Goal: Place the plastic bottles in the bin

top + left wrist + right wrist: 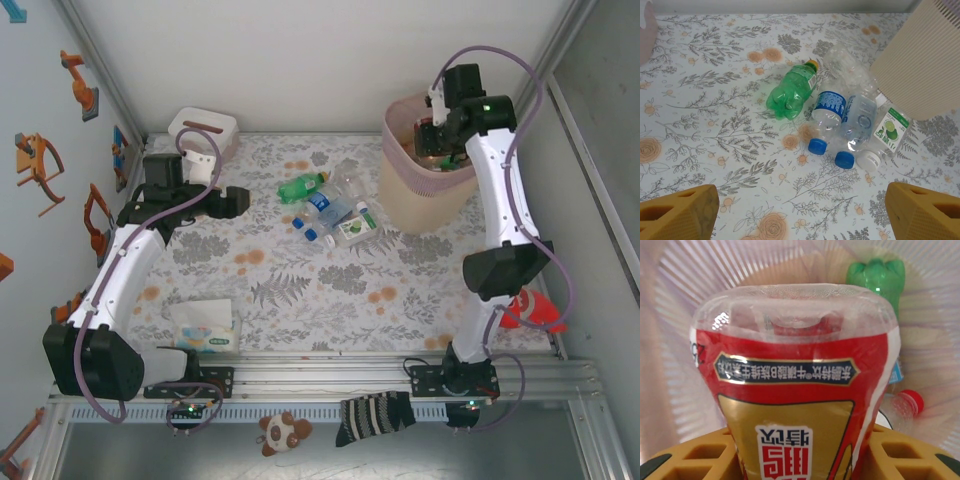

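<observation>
While the left gripper point(233, 203) hangs spread wide over the floral table point(300, 290), a green plastic bottle point(792, 92) and clear blue-capped bottles point(829, 107) lie beside the tall beige bin point(410, 205), right gripper point(437, 135) pinching a red-labelled clear bottle point(800, 375) over its mouth
</observation>
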Tool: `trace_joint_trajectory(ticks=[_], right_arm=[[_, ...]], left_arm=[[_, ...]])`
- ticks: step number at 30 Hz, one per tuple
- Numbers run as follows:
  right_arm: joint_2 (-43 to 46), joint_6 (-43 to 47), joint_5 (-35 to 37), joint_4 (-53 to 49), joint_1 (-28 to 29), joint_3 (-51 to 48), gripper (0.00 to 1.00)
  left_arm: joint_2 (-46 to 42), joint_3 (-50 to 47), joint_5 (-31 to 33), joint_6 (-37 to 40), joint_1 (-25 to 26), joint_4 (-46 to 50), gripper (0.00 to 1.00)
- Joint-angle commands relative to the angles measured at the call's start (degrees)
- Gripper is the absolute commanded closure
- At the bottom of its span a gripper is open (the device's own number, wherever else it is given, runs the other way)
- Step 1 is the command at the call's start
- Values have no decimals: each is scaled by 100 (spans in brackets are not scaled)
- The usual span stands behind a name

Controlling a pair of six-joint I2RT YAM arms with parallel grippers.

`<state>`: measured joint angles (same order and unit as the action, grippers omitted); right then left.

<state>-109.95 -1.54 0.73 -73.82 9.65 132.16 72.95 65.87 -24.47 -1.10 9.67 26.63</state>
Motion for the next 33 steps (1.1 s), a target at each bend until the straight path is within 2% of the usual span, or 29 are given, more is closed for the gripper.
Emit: trace_joint_trajectory(ticks=[1, 9, 14, 18, 27, 29, 33], right_arm=[[-136, 74, -283, -159, -98, -116, 59], [-527, 125, -429, -268, -209, -182, 49], [-503, 80, -416, -393, -209, 8, 27], [-357, 28, -376, -398, -209, 195, 20], [-178, -87, -174, -251, -209, 616, 22], [-143, -104, -113, -165, -210, 649, 26], [-148, -146, -315, -2, -209, 610, 41]], left_arm=[[-30, 36, -71, -13, -27, 8, 14], [-50, 52, -32, -3, -27, 34, 14], [-35, 50, -49, -1, -27, 34, 14], [-40, 54, -40, -3, -27, 35, 14], [-23, 54, -32, -3, -36, 35, 14], [-21, 49, -32, -4, -36, 37, 14], [-15, 51, -23, -3, -36, 39, 14]])
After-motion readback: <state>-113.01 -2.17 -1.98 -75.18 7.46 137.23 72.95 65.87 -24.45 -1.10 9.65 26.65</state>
